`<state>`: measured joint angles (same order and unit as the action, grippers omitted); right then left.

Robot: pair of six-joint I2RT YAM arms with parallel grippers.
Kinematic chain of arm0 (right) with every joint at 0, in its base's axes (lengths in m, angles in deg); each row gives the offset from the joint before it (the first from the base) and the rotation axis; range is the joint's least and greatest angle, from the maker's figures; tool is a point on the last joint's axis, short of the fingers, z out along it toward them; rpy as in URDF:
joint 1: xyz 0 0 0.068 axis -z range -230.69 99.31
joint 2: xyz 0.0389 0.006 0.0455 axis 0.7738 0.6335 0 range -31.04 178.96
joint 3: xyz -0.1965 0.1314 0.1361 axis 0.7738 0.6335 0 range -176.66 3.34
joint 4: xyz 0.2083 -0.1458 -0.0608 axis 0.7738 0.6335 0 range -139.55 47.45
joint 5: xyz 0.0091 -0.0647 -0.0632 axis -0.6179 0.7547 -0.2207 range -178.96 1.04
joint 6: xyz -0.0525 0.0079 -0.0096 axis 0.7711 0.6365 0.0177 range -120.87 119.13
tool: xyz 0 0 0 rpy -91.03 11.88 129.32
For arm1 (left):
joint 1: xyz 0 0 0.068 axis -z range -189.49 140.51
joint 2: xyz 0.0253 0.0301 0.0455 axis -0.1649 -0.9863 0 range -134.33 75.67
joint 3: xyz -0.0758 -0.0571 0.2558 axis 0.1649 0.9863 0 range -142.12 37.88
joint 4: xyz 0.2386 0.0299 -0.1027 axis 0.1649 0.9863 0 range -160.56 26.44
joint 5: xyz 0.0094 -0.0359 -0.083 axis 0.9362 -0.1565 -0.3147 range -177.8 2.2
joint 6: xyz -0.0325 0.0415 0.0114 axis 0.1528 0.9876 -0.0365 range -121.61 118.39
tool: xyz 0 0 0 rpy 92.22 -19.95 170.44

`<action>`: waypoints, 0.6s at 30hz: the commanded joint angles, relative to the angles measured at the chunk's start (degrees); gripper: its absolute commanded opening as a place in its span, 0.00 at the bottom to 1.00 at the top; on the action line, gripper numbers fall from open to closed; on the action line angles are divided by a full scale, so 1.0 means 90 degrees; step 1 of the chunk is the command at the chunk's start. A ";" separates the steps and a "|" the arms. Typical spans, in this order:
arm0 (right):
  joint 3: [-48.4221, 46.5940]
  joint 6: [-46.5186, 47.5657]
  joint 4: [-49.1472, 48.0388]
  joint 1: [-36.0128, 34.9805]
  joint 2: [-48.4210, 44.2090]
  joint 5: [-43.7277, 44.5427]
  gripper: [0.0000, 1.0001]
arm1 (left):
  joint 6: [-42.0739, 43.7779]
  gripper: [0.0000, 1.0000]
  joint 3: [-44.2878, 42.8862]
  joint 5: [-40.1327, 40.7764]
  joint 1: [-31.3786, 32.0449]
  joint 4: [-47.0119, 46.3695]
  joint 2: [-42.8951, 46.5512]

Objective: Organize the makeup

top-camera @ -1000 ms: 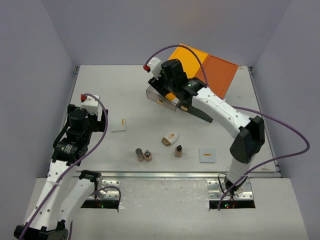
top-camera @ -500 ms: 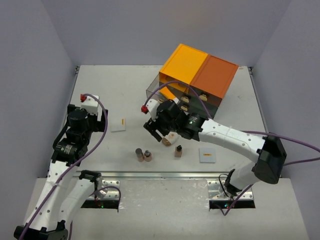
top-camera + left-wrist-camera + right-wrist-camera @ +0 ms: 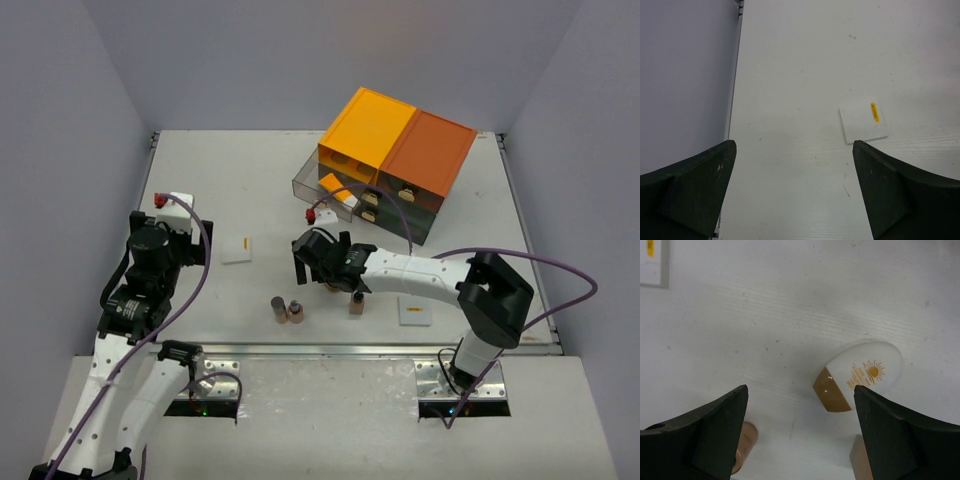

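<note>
On the tabletop, white oval piece, orange sun logo, lettering unreadable, lay before right pincer, fingers apart.

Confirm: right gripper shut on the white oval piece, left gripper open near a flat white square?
No. The right wrist view shows the right gripper open, the white oval piece lying ungripped on the table. The left gripper is open near the flat white square.

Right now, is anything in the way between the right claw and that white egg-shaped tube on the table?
Nothing visible is. The open right gripper hangs over the white tube, which lies on the bare table between its fingers, close to one. A small brown bottle stands by the other finger, away from the tube.
</note>
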<state>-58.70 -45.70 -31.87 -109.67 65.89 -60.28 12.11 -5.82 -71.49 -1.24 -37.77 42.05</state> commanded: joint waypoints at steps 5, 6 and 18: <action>0.0189 -0.2235 0.0196 -0.0009 -0.0102 0.1517 0.87 | 0.0097 1.00 -0.0076 -0.0112 -0.0057 -0.0245 0.0102; 0.0149 -0.2594 0.0413 -0.0009 -0.0049 0.1589 0.87 | 0.0091 1.00 -0.0076 -0.0112 -0.0057 -0.0245 0.0096; -0.0083 -0.3750 0.1318 -0.0009 0.0407 0.1945 0.88 | 0.0107 1.00 -0.0066 -0.0161 -0.0057 -0.0255 0.0095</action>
<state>-57.37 -75.30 -21.21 -109.67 69.55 -46.63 12.91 -5.82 -72.38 -1.24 -37.77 42.67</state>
